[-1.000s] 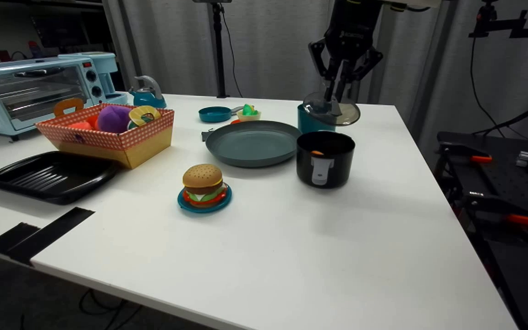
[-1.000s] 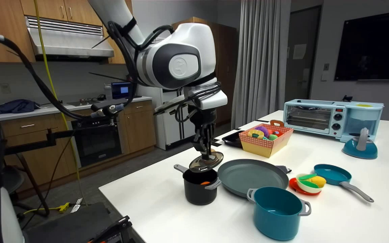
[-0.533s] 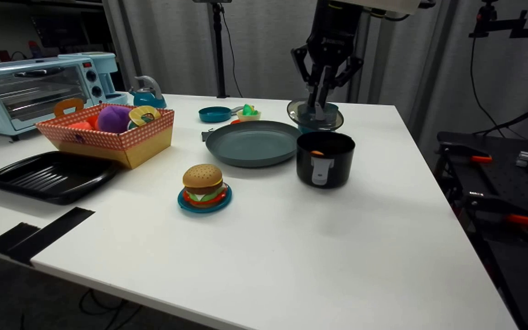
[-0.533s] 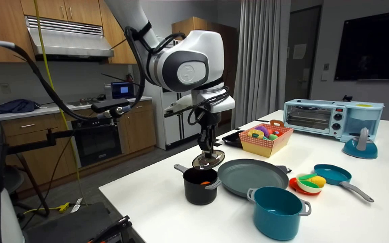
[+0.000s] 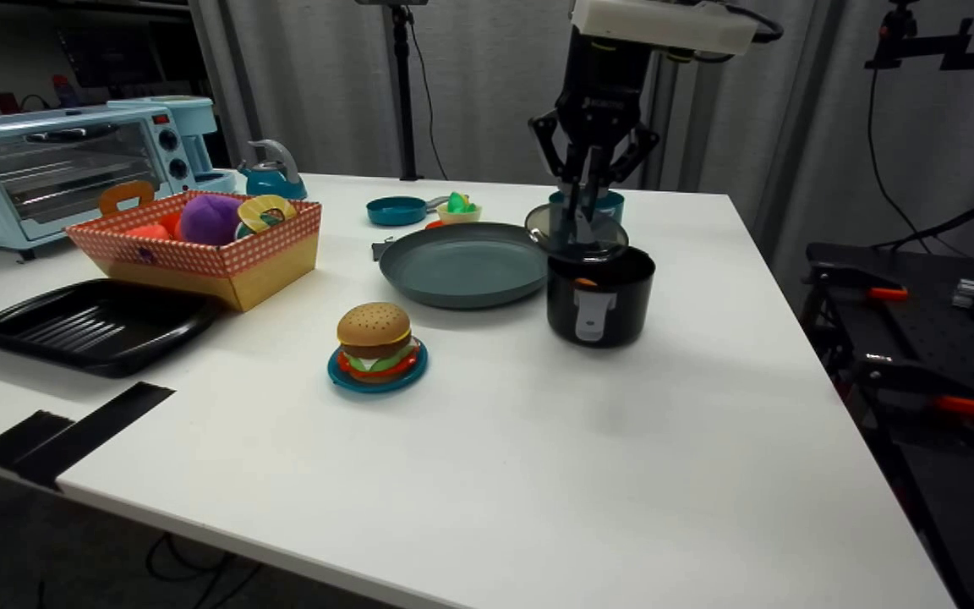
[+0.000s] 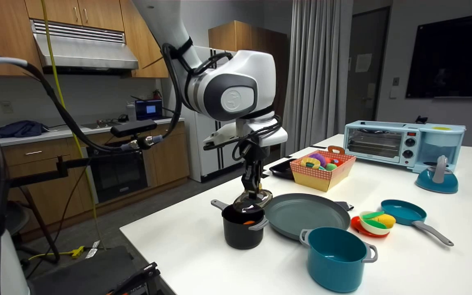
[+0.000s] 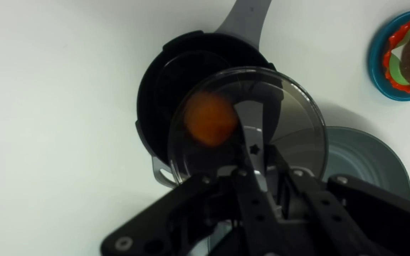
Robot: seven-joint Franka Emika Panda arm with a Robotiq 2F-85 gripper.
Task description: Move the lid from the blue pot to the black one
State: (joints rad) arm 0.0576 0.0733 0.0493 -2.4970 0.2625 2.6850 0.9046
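Observation:
The lid is a clear smoky disc (image 5: 570,246) with a grey upright handle. My gripper (image 7: 256,154) is shut on that handle and holds the lid in the air; the lid also shows in an exterior view (image 6: 264,198). The black pot (image 5: 632,304) stands upright on the table, uncovered, with an orange piece inside; it also shows in an exterior view (image 6: 242,233). In the wrist view the lid overlaps only part of the black pot (image 7: 158,85) and is offset toward the large plate. The blue pot (image 6: 336,262) stands open and uncovered, partly hidden behind the gripper in an exterior view (image 5: 612,205).
A large grey-green plate (image 6: 305,213) sits right beside the black pot. A toy burger (image 5: 374,334) on a blue dish, a checked basket (image 5: 276,262), a black tray (image 5: 73,338), a blue pan (image 6: 404,211) and a vegetable bowl (image 6: 369,223) are also on the table.
My gripper has carried the lid sideways toward the large plate's side, then lowered it closer to the black pot's rim. The pots and other objects have not moved.

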